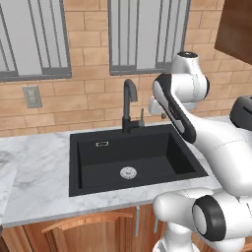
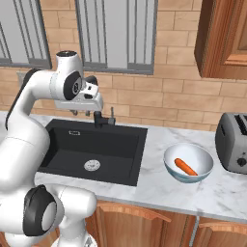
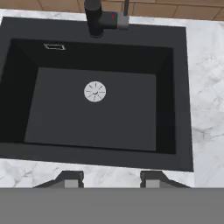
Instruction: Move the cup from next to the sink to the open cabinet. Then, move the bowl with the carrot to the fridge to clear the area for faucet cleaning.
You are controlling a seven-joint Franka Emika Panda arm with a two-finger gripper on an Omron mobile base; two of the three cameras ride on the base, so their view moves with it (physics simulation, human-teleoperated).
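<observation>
Right now we see the white marble table (image 2: 164, 190) along the brick wall, with the black sink (image 1: 133, 162) set into it and its round silver drain (image 3: 95, 91) mid-basin. The open cabinet (image 2: 223, 38) is only partly in frame, high on the wall above the table's right end. A grey toaster (image 2: 232, 142) stands at that right end. The black faucet (image 1: 130, 106) rises at the sink's back edge, lever on its right. The bowl (image 2: 188, 162) sits on the table between the sink's right edge and the toaster, apart from both, the carrot (image 2: 185, 167) lying inside it. Our tool (image 3: 112, 180) hangs above the sink's front edge, looking down into the basin; its fingers (image 3: 70, 180) stand partly apart, nothing between them.
</observation>
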